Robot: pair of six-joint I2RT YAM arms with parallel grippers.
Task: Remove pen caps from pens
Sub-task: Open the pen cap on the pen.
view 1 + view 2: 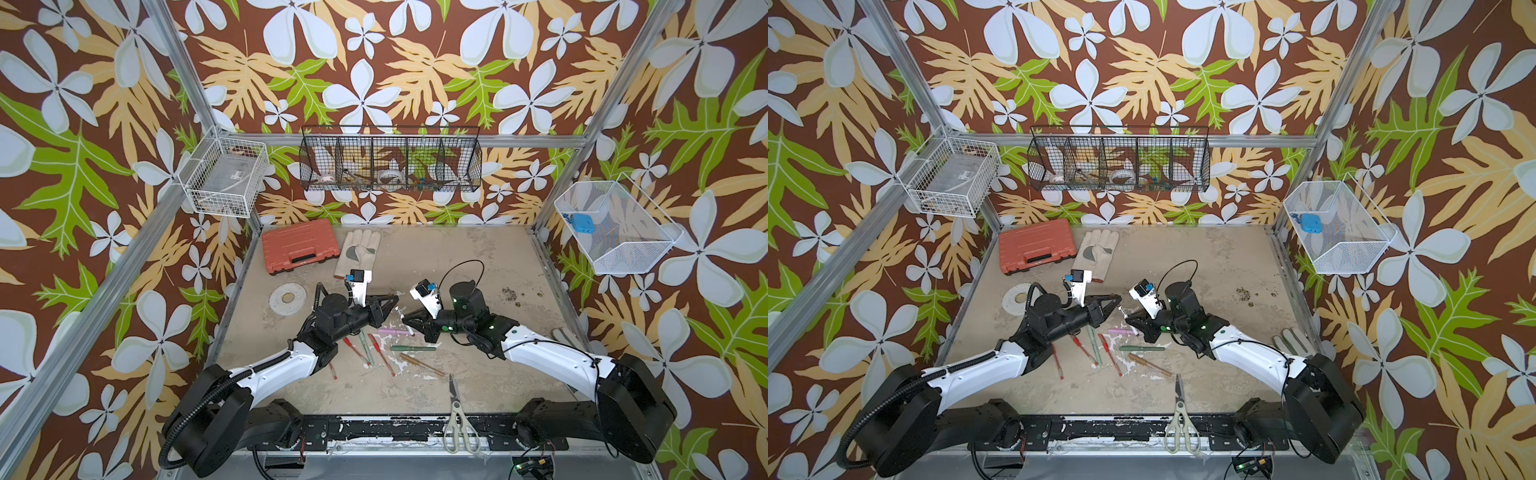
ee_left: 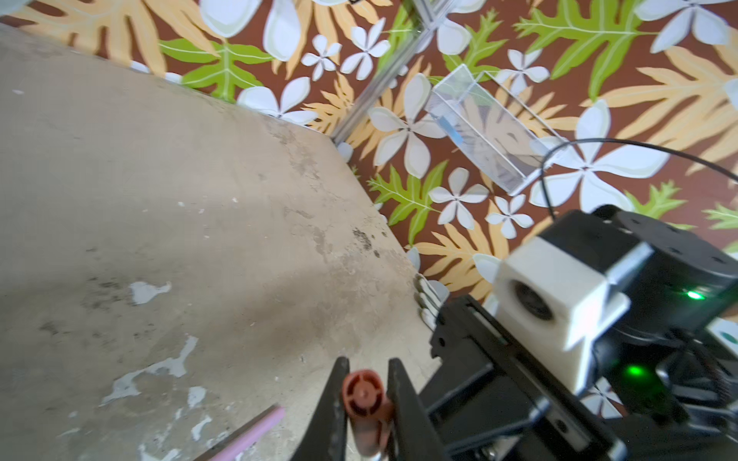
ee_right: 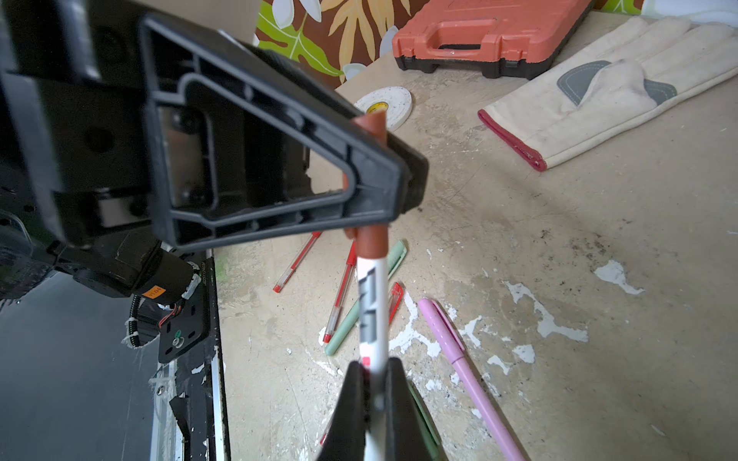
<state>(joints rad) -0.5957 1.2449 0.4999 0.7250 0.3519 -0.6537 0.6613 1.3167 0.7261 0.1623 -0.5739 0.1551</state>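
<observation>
Scuffed, paint-flecked beige tabletop (image 1: 478, 266) inside floral-papered walls hosts a job barely begun: above its middle the right claw (image 3: 373, 365) is clamped tight on the white marker (image 3: 371, 303) while the left claw (image 2: 367, 371) pinches the reddish-brown cap (image 2: 363, 393), which looks still seated. Seven other pens (image 1: 382, 354) lie just toward six o'clock of the claws, seemingly all capped, with an orange case (image 1: 299, 245) and a glove (image 1: 357, 249) at eleven o'clock and scissors (image 1: 457, 411) at five
</observation>
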